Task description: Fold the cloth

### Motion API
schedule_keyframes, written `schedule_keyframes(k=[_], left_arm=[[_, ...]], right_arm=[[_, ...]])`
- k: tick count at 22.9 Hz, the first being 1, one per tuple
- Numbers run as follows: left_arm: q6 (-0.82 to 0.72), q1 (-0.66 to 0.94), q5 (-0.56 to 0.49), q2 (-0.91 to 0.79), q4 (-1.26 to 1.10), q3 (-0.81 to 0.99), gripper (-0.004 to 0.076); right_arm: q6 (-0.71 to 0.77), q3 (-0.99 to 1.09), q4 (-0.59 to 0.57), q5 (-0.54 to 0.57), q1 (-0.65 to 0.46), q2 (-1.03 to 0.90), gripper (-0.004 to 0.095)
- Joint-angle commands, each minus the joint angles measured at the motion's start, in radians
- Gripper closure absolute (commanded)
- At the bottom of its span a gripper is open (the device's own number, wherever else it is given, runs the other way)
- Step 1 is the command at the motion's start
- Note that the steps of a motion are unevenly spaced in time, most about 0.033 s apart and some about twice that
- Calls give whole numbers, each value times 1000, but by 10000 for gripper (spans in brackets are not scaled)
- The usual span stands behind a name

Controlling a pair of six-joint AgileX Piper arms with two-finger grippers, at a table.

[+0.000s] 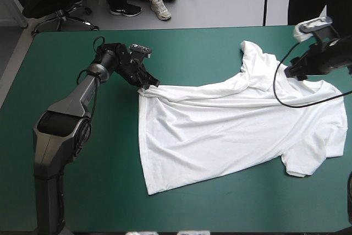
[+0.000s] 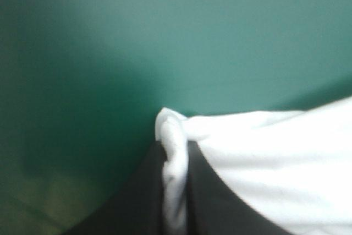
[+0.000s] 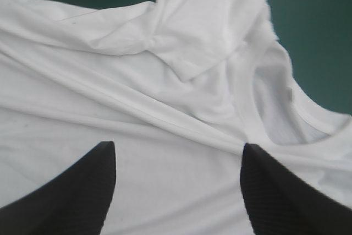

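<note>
A: From above, where is the T-shirt (image 1: 220, 130)?
B: It is spread mostly flat on the teal-green surface (image 1: 71, 207), from the middle out to the right edge. The hem is to the left and the collar (image 1: 313, 83) to the right. The far sleeve (image 1: 256, 53) lies rumpled toward the far edge, and the near sleeve (image 1: 302, 160) lies flat.
A: And the arms?
B: The left arm (image 1: 82, 97) reaches in to the hem's far corner, with the left jaws right at it. The right arm (image 1: 324, 56) hangs over the collar end.
A: What does the left wrist view show?
B: The left jaws are clamped on the T-shirt (image 2: 264, 158). A white fold is pinched between the black fingers (image 2: 132, 202) and pokes out past their tips. Bare surface (image 2: 165, 37) lies ahead.
A: And the right wrist view?
B: The right jaws stand wide apart, gripping nothing, with the black fingers (image 3: 77, 185) well separated. The T-shirt (image 3: 137, 108) fills the space under and between them. The collar (image 3: 286, 103) lies just ahead, the far sleeve (image 3: 214, 20) beyond it, then surface (image 3: 319, 26).
</note>
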Motion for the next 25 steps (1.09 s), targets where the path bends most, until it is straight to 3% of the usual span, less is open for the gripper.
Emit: schedule_keyframes(k=[1,3,6,9,14,20,25], left_arm=[[-1,-3,16,-47,-10,-20,739],[-1,-3,35,-47,-10,-21,739],[4,-3,69,-47,-1,-21,739],[6,-3,79,-47,-1,-21,739],[37,-3,95,-47,1,-21,739],[37,-3,103,-47,1,-21,739],[47,-3,105,-47,1,-21,739]], right_arm=[[-2,-2,-92,6,160,-39,301],[29,55,-136,6,242,-43,300],[20,184,-92,7,377,-82,301],[-42,293,-93,-17,599,-124,306],[-124,358,-159,-154,999,-65,310],[-127,356,-157,-219,1153,47,322],[-134,356,-106,-262,1168,99,345]])
